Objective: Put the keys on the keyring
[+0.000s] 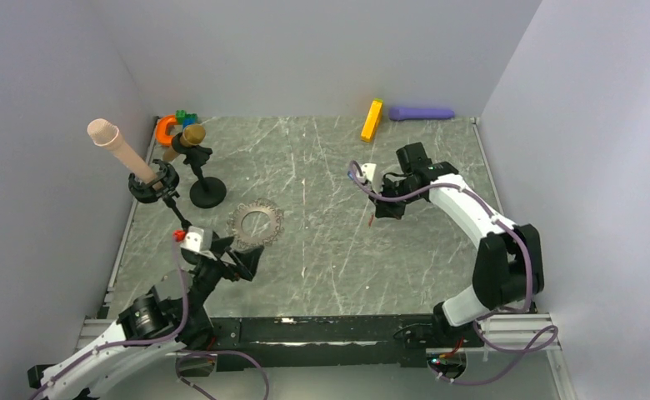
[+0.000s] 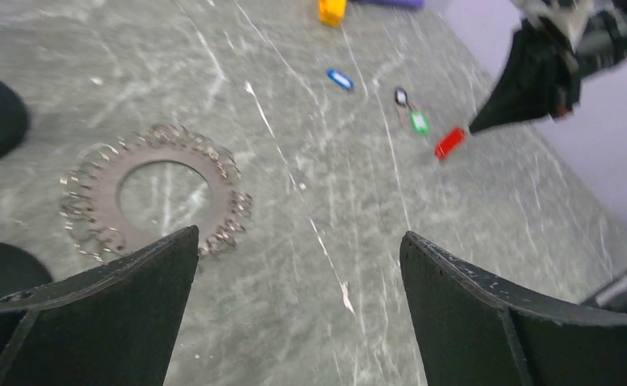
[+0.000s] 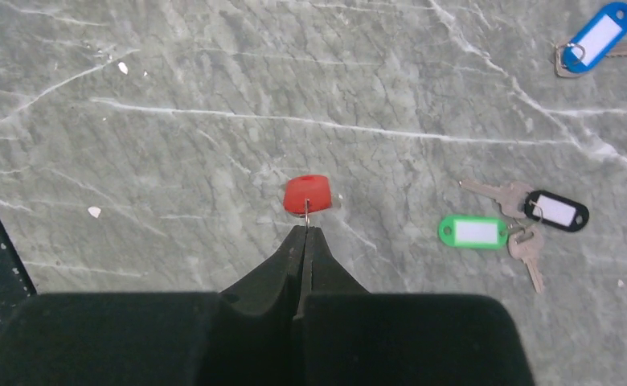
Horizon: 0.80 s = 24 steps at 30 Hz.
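Observation:
The keyring (image 1: 255, 223) (image 2: 153, 193), a silver toothed ring with a hollow centre, lies flat left of the table's middle. My left gripper (image 1: 242, 262) (image 2: 298, 241) hovers just near of it, open and empty. My right gripper (image 1: 375, 217) (image 3: 305, 229) is shut on the thin wire loop of the red key (image 3: 308, 193) (image 2: 449, 142), which hangs end-on at its tips. On the table beside it lie the green key (image 3: 473, 232) (image 2: 419, 122) and black key (image 3: 557, 209) (image 2: 401, 97), both with metal keys attached. The blue key (image 3: 598, 34) (image 2: 340, 79) lies farther off.
An orange block (image 1: 372, 120) and a purple cylinder (image 1: 422, 112) lie by the back wall. Two black stands (image 1: 207, 193) holding a beige cylinder (image 1: 120, 148) and a brown piece stand at the back left, with small coloured parts (image 1: 172, 125) in the corner.

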Tool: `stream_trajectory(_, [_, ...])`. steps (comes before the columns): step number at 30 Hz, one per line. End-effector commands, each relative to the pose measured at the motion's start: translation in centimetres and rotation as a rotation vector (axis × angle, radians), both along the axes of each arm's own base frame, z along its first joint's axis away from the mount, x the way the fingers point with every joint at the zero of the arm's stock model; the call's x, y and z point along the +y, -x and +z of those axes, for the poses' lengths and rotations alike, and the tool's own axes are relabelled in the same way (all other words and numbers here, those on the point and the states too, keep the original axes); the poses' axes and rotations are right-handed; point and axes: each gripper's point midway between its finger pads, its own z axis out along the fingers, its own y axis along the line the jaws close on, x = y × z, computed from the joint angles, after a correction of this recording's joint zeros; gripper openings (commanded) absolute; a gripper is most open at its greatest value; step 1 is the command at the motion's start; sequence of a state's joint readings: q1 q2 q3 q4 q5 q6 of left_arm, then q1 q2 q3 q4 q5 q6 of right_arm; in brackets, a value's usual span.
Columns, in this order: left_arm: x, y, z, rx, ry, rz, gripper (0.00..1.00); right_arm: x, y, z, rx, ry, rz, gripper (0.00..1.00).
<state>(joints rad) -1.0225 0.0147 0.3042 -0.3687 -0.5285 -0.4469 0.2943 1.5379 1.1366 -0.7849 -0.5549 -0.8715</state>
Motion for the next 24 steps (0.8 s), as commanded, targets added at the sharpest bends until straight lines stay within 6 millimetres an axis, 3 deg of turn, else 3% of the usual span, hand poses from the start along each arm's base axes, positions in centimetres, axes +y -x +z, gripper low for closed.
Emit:
stream_trajectory(1, [4.6, -0.7, 4.9, -0.043, 0.116, 0.208, 0.99, -1.7, 0.8, 1.1, -0.018, 0.011, -0.029, 0.00])
stream_trajectory(7, [3.5, -0.6, 4.4, 0.024, -0.004, 0.163, 0.99, -5.7, 0.6, 1.5, -0.011, 0.090, -0.076, 0.00])
stream_trajectory(12, [1.3, -0.8, 3.4, 0.065, -0.053, 0.101, 0.99, -7.5, 0.6, -0.2, 0.014, 0.179, -0.076, 0.00])
stream_trajectory(19, [0.2, -0.9, 2.7, 0.082, -0.029, 0.079, 0.99, -7.1, -0.9, -3.8, 0.077, 0.221, -0.071, 0.00])
stream_trajectory(24, [0.6, -0.5, 2.2, 0.093, -0.016, 0.078, 0.99, -4.6, -1.7, -5.3, 0.094, 0.211, -0.049, 0.00])
